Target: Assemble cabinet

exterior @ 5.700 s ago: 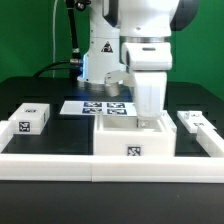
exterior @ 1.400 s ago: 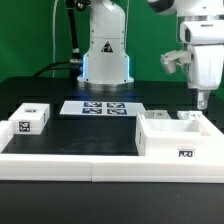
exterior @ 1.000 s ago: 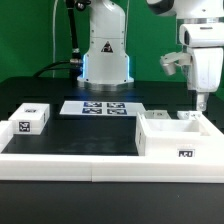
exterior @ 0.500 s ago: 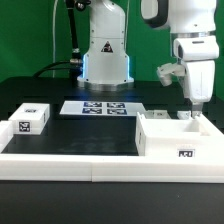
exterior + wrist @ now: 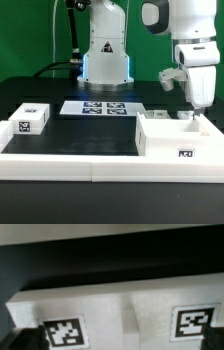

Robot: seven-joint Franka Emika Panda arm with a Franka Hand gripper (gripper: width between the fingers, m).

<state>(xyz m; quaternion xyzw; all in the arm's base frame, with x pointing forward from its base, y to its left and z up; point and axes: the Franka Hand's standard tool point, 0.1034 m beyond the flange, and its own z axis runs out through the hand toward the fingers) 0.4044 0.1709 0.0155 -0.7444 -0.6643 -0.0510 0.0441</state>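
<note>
Small block [image 5: 30, 118]: at the exterior view's left, just behind the rail [image 5: 70, 160].
Marker board [image 5: 100, 107]: flat, mid-table.
Cabinet body [image 5: 178, 143]: exterior view's right, open side up, by the rail.
Gripper [image 5: 198, 107]: I see it hanging just above a small white part [image 5: 190, 121] behind the body; finger state I cannot tell.
Wrist camera: two tags on white faces [image 5: 130, 308].

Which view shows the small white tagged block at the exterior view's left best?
The exterior view. The small white plastic block sits whole on the black table, with marker tags on its top and front. The wrist view misses it, showing only a close white surface with two tags.
</note>
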